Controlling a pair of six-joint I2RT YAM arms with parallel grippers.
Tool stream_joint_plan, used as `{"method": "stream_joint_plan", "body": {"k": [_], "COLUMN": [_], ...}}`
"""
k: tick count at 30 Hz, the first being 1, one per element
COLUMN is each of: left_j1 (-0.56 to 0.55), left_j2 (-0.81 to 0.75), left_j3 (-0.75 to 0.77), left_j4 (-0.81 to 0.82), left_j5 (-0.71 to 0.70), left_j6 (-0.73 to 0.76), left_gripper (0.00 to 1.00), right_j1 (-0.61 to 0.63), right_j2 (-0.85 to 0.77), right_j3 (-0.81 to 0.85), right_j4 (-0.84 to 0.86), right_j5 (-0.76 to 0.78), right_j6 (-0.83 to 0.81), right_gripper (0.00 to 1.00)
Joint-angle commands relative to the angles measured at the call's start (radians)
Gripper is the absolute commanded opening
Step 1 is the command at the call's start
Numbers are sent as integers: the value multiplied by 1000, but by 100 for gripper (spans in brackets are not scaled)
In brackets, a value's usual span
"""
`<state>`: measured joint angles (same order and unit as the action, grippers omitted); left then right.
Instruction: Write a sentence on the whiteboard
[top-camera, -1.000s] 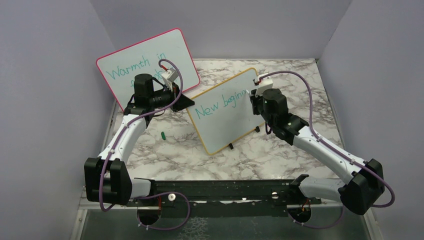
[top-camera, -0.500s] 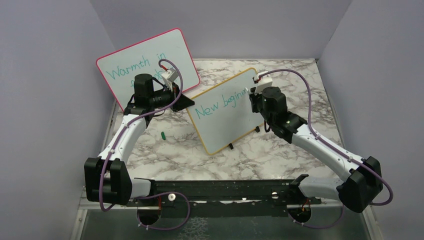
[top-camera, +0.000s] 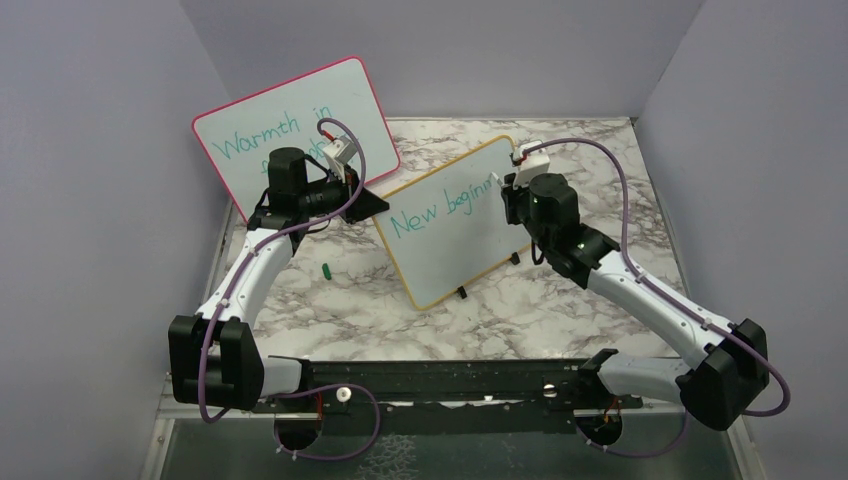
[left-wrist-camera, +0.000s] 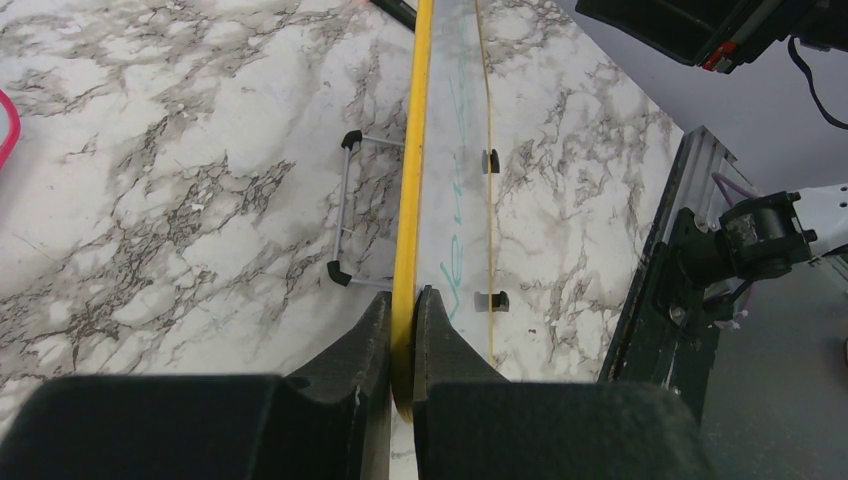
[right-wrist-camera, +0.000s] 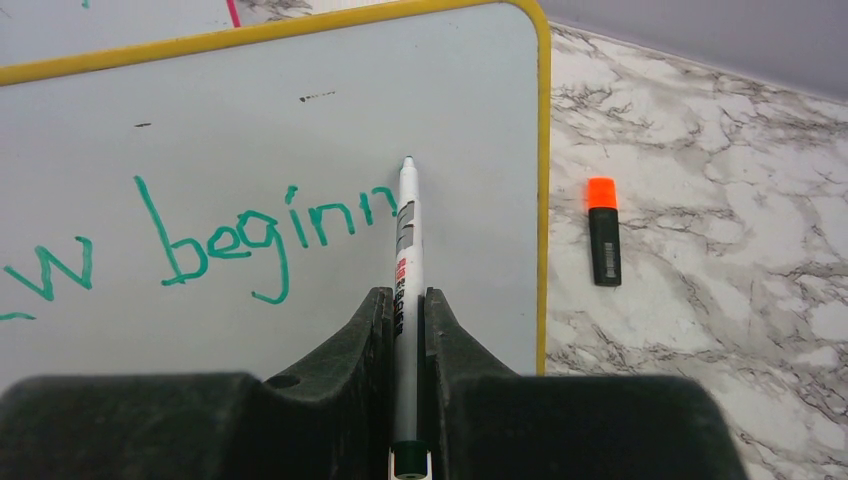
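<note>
Right wrist view shows you the right tool (right-wrist-camera: 405, 300) gripping a white marker (right-wrist-camera: 406, 215), its tip pointing to 12 o'clock at the face of the whiteboard (right-wrist-camera: 300, 140), just at 3 o'clock of the unfinished sentence (right-wrist-camera: 230, 235), which reads "New beginn". Your left tool (left-wrist-camera: 403, 305) is clamped shut on the board's yellow frame at its 9 o'clock edge. The board stands mid-counter (top-camera: 340, 310). An orange-capped pen (right-wrist-camera: 603, 235) lies on the counter at its 3 o'clock.
</note>
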<state>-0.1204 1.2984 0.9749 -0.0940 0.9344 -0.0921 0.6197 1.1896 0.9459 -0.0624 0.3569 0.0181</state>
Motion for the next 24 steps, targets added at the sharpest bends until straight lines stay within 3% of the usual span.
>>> {"method": "stream_joint_plan", "body": {"k": [1,24], "left_j1": [-4,-4], "left_j2": [23,24], "left_j3": [-10,-9], "left_j4": [-61,-59], "left_j5": [-94,-86], "left_j6": [83,83], "left_gripper": [0,0], "right_j1": [-4,-8], "right_j2": [-25,32], "right_j3": [-15,-16], "right_j4": [-21,12], "right_j5": [-20,-16], "right_j6": [14,11], "right_gripper": [0,0]}}
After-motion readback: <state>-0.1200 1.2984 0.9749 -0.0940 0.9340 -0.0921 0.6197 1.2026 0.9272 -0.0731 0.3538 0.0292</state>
